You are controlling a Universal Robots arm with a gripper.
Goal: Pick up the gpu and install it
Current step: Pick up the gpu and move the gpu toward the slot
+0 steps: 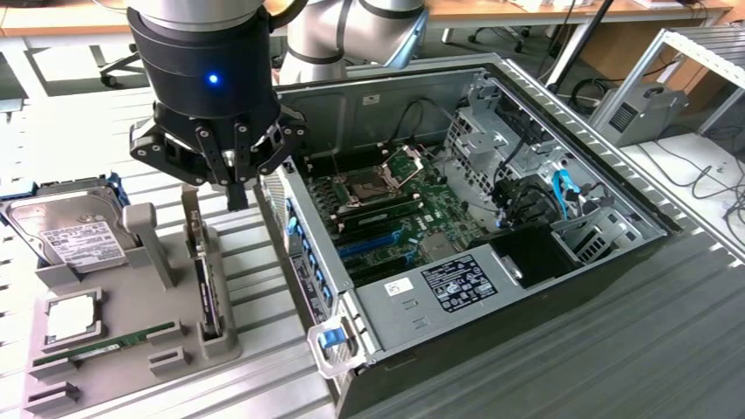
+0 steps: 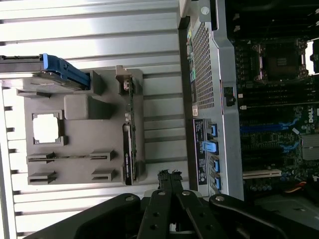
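The gpu [image 1: 205,292] stands on its long edge in a slot of a grey moulded holder [image 1: 117,288], so from above it reads as a thin dark strip with a pale metal bracket at its far end. In the wrist view the gpu [image 2: 128,149] is likewise seen edge-on, dark along most of its length and green toward one end, still seated in the holder [image 2: 79,134].

The gripper [image 1: 237,196] hangs above the bracket end of the card, slightly to the exterior view's right of it. Its black fingers are pressed together into a single point and pinch nothing. In the wrist view the gripper [image 2: 168,177] shows the same closed tips, apart from the card.

The holder also carries a silver hard drive [image 1: 70,236] with a white label at its far end, a square processor chip [image 1: 72,319] in a recess, and a thin green RAM stick [image 1: 105,346] near its front edge.

Just beside the holder, on the exterior view's right, an open computer case [image 1: 652,218] lies on its side, with its green motherboard [image 1: 396,209] and cabling facing up.

Everything rests on a counter [image 1: 93,148] of slatted metal
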